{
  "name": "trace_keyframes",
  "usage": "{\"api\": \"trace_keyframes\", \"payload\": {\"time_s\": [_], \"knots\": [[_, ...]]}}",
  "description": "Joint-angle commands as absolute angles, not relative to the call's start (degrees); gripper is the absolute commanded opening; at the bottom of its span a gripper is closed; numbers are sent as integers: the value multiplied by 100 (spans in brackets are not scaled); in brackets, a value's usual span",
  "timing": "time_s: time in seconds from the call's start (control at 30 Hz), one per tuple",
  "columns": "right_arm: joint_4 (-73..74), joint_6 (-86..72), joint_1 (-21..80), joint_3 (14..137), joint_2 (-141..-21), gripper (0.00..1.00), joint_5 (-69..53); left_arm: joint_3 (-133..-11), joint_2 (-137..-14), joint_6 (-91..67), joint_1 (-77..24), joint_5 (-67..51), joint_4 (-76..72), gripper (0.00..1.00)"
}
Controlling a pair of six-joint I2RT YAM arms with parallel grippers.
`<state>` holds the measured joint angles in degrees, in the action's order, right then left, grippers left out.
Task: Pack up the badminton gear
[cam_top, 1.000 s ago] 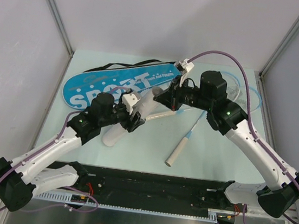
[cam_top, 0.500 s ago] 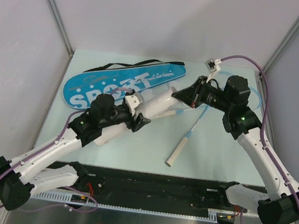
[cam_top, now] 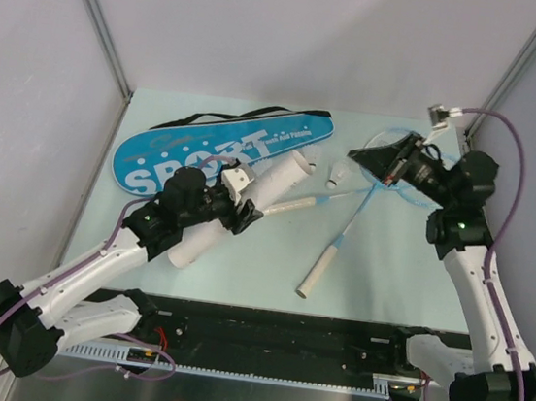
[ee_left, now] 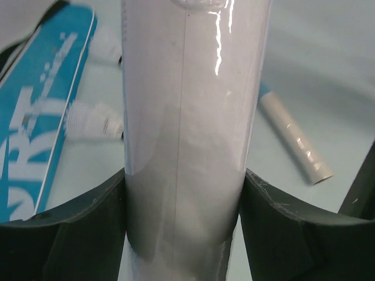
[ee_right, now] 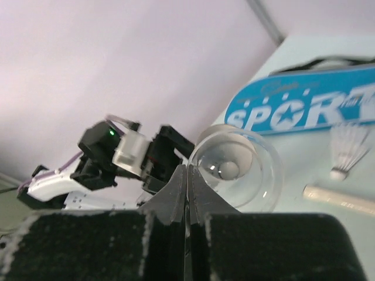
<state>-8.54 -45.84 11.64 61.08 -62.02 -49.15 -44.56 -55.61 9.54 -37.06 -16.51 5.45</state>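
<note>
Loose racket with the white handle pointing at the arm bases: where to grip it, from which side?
Grip the light-blue-framed racket by its white handle, coming straight down from above and closing across the handle's width. It lies flat on the table, the handle is its thickest straight part, and bare table shows on both sides. The thin shaft gives less to pinch.

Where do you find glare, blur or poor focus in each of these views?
Left wrist: a bright glare streak runs down the tube, and the cover at left is blurred. Right wrist: the right end effector looms dark and out of focus. Top external: evenly lit, sharp.
</note>
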Motion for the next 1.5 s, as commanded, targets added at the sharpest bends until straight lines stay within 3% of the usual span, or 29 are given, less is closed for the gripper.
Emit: {"api": "trace_keyframes", "payload": {"time_s": [0.0, 0.1, 0.2, 0.23, 0.33, 0.53, 0.7, 0.73, 0.8, 0.83, 0.93, 1.07, 1.13, 1.23, 1.33, 1.47], "knots": [[-1269, -4484, 844, 6293, -5643, 0, -4879, -4430, -5563, 1178, -3604, -1213, 941, 26], [-174, -3729, 844, 6293, -5529, 0, -4318, -4447, -5528, 1143, -3604, -1064, 949, 27], [1932, -2629, 1474, 6232, -5545, 0, -1312, -4474, -5414, 1064, -3603, -730, 941, 29], [2221, -2541, 1738, 6118, -5624, 0, 726, -4482, -5371, 1037, -3604, -669, 940, 30], [2637, -3188, 2259, 5383, -5756, 0, 2667, -4518, -5186, 967, -3595, -492, 923, 31], [2032, -4148, 1425, 3827, -5862, 0, 2139, -4438, -4817, 896, -3595, -203, 800, 32], [1600, -4228, 1292, 3270, -5994, 0, 2092, -4386, -4553, 756, -3560, -9, 659, 33], [1556, -4158, 1283, 3235, -6055, 4, 1996, -4377, -4509, 738, -3551, -9, 650, 33], [1503, -4052, 1257, 3182, -6213, 23, 1838, -4368, -4474, 730, -3542, -17, 624, 34], [1468, -3869, 1266, 3173, -6249, 43, 1785, -4377, -4465, 738, -3533, -9, 624, 34], [1109, -3465, 1362, 3190, -6232, 78, 1486, -4377, -4439, 730, -3525, -9, 624, 34], [179, -2797, 2149, 3813, -6617, 88, 1695, -4359, -4421, 721, -3524, -9, 606, 35], [-349, -2646, 2363, 4425, -7439, 94, 1391, -4342, -4403, 694, -3524, -9, 598, 36], [182, -2882, 2391, 5908, -8870, 89, 967, -4316, -4395, 677, -3524, -53, 606, 36], [-191, -2691, 2049, 6249, -9403, 80, 354, -4272, -4325, 642, -3524, -176, 606, 37], [-1009, -1224, 1530, 6687, -10122, 80, -1386, -4219, -4280, 580, -3524, -369, 606, 38]]}}
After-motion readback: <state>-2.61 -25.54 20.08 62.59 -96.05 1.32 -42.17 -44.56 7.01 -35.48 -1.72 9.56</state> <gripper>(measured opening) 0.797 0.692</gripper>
